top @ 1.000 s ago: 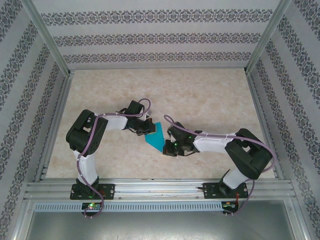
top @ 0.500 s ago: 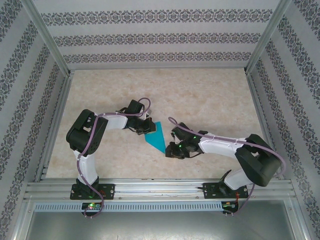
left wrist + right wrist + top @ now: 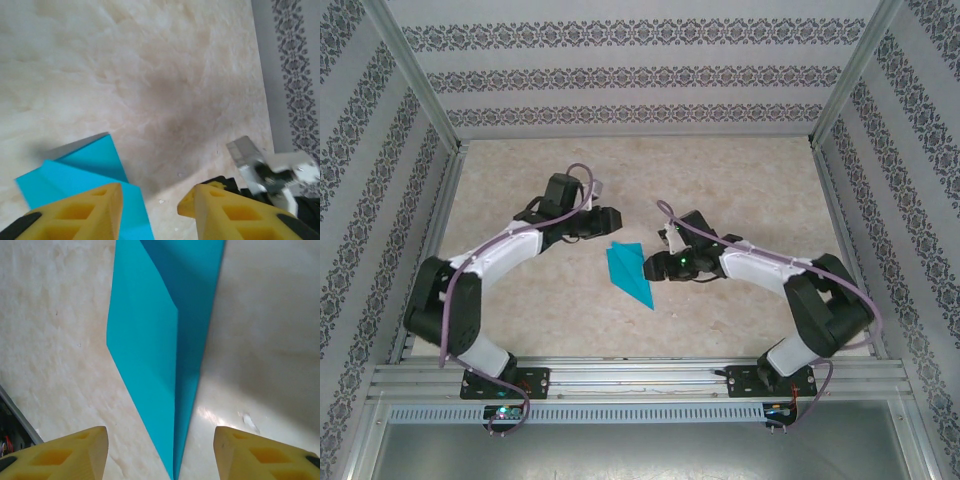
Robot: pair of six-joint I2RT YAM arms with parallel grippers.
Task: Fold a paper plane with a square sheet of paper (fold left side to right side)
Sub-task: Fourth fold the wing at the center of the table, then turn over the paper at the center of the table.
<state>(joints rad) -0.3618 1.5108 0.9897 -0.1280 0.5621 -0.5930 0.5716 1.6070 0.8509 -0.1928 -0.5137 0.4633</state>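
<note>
Top view: you see the teal-blue folded paper dart (image 3: 628, 273) lying flat on the beige marbled tabletop (image 3: 750, 190). It sits between the left gripper (image 3: 610, 222) and the right gripper (image 3: 655, 265), near both.

Left wrist: the 2 yellow fingers (image 3: 75, 212) stand apart and hold nothing. The dart lies partly under 1 finger.

Right wrist: the fingers (image 3: 265, 452) are apart and empty. The dart's narrow tip runs into the gap between them.

Nothing readable is showing: the folded teal-blue paper (image 3: 628, 274) is lying unmarked, and the grey striped wallpaper (image 3: 640, 80) is carrying only ornament.
</note>
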